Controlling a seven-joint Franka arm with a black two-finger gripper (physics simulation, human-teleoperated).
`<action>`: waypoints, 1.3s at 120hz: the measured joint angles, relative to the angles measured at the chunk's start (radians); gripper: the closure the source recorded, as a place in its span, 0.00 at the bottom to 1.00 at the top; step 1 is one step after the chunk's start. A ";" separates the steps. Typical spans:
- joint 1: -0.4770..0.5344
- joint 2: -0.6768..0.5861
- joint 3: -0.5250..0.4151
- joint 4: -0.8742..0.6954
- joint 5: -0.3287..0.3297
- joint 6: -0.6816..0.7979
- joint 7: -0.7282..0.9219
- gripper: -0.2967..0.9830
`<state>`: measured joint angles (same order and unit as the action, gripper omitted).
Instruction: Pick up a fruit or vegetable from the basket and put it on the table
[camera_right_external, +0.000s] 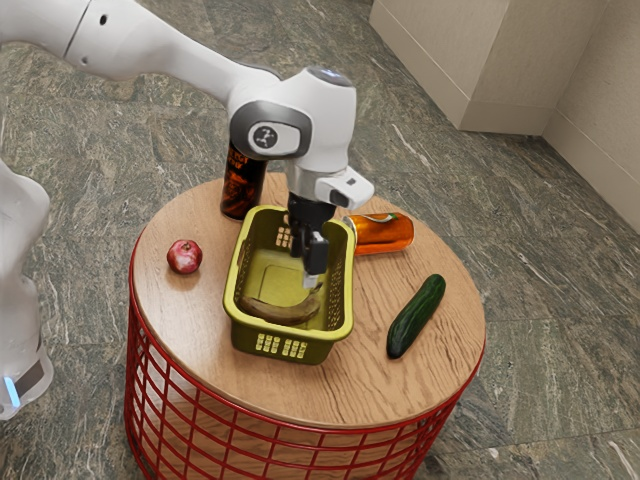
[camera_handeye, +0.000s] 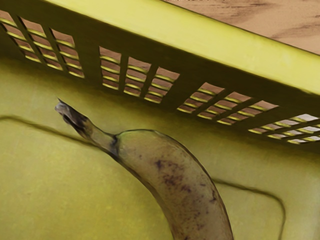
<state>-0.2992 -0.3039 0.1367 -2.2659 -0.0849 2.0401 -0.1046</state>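
Yellow-green, the basket (camera_right_external: 290, 332) stands on the round wooden worktop (camera_right_external: 195, 345) with 1 banana (camera_right_external: 280, 311) lying on its floor, brown-speckled and dark at the stem. The gripper (camera_right_external: 311, 282) reaches down inside, near the banana; whether it's spread or pressed together, I can't tell from here. Around the basket are 2 cans, the dark can (camera_right_external: 240, 192) upright and the orange can (camera_right_external: 384, 234) on its side, plus 1 cucumber (camera_right_external: 416, 317) and 1 round red fruit (camera_right_external: 184, 257).
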 joint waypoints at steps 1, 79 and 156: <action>0.000 0.000 0.000 -0.002 0.000 0.003 -0.003 0.23; -0.033 0.025 -0.011 -0.095 -0.007 0.114 -0.127 0.23; -0.050 0.083 -0.004 -0.096 -0.007 0.150 -0.168 0.26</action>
<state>-0.3496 -0.2213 0.1327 -2.3623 -0.0922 2.1903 -0.2728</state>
